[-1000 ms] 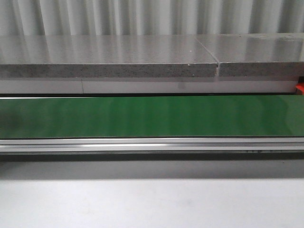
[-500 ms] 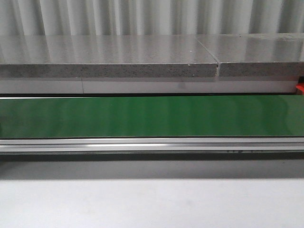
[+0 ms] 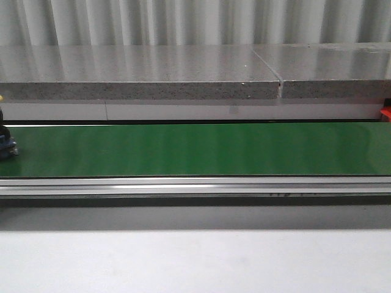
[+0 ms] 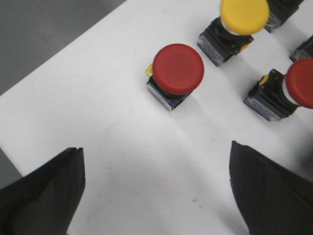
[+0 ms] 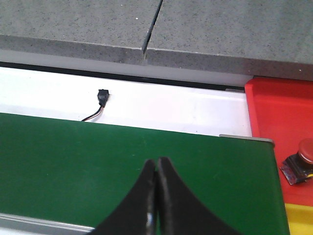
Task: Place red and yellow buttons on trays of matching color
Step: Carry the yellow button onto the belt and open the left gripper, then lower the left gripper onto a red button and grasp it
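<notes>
Hovering spread wide, your left tool (image 4: 156, 191) faces a red button (image 4: 177, 69); your right tool (image 5: 155, 196) sits pressed together over the green belt (image 5: 98, 161).

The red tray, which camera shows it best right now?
The right wrist view: the red tray fills its edge beside the green belt, one red button on it. The front view catches only a sliver; the left wrist view shows none.

Button (image 3: 6, 146) on green belt (image 3: 201, 149)
</notes>
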